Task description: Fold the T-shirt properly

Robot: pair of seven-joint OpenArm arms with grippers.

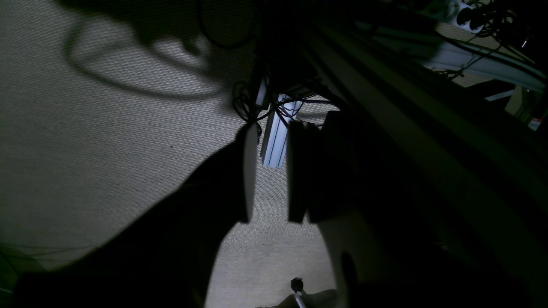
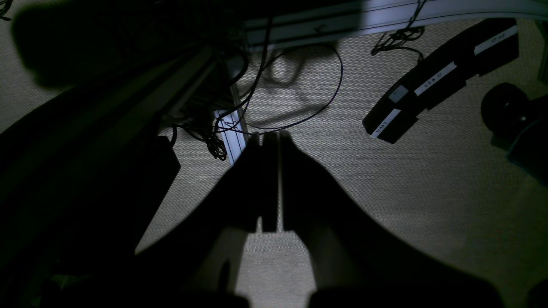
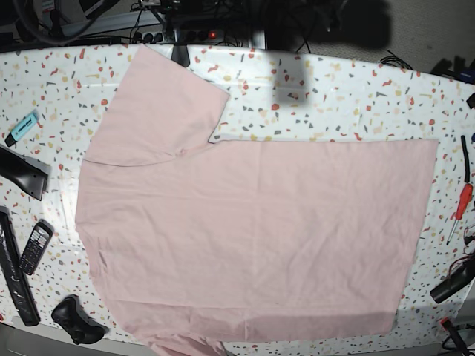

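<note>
The T-shirt (image 3: 252,237) lies spread flat on the speckled table (image 3: 334,96) in the base view, plain pale pink side up, one sleeve (image 3: 159,111) reaching to the back left. No arm shows in that view. My left gripper (image 1: 274,128) hangs over carpet in the left wrist view, open, with a clear gap and nothing between its fingers (image 1: 249,171). Also over carpet, my right gripper (image 2: 269,137) is shut, its fingers (image 2: 295,179) pressed together on nothing. No part of the shirt appears in either wrist view.
On the table's left edge lie a blue marker (image 3: 22,127), a black handset (image 3: 35,247), a black bar (image 3: 15,274) and a black lump (image 3: 78,320). A red screwdriver (image 3: 462,208) lies at the right edge. Cables and an aluminium post (image 2: 233,137) stand on the carpet.
</note>
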